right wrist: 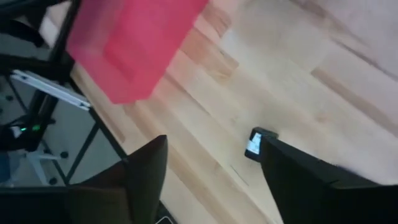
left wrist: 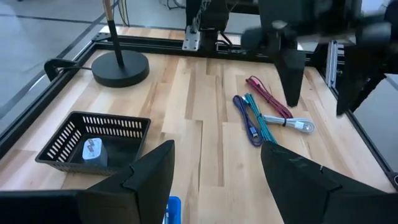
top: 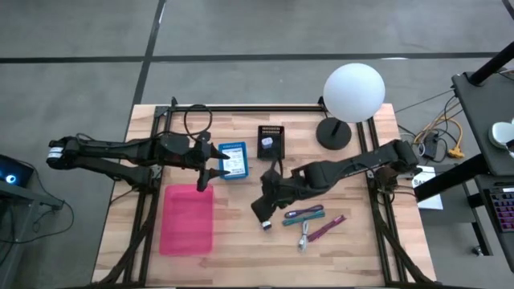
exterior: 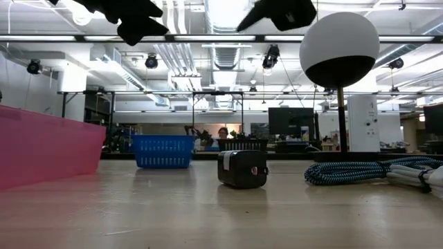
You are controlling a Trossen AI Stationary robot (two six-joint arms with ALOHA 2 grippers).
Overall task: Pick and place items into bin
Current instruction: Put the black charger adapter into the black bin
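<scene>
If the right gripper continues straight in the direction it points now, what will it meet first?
Probably the small dark block on the wooden table: it lies just ahead of the open right gripper. The pink bin lies farther on. Depth is uncertain.

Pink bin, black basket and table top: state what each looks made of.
Pink bin: probably plastic, smooth, slightly translucent walls. Black basket: likely moulded plastic, matte, with slotted sides. Table top: wood, pale planks with visible grain and seams, low sheen.

Two dark jointed arms, black tapered fingers
</scene>
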